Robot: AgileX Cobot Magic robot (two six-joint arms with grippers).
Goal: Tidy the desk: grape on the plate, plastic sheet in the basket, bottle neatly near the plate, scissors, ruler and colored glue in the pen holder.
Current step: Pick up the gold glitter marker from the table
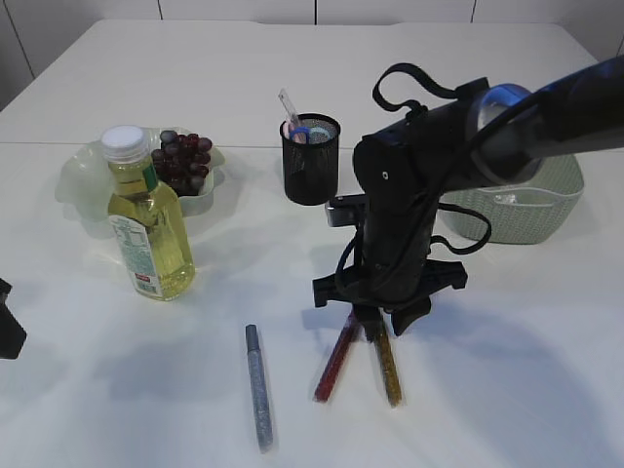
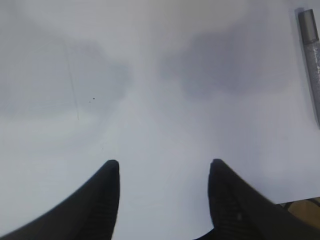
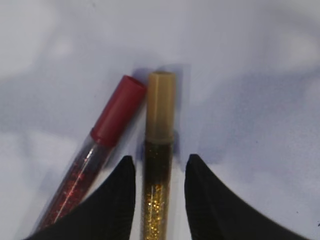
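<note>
My right gripper is open and low over the table, its jaws either side of a gold glitter glue stick, with a gap showing on the right. A red glue stick lies just left of the left finger. In the exterior view the gold stick, the red stick and a silver stick lie at the front. My left gripper is open and empty over bare table. Grapes sit on the plate, and the bottle stands in front of it. Scissors and a ruler stand in the pen holder. The plastic sheet is hidden.
A pale green basket stands at the right, partly behind my right arm. The silver glue stick shows at the top right of the left wrist view. The left gripper is only just visible at the exterior view's left edge.
</note>
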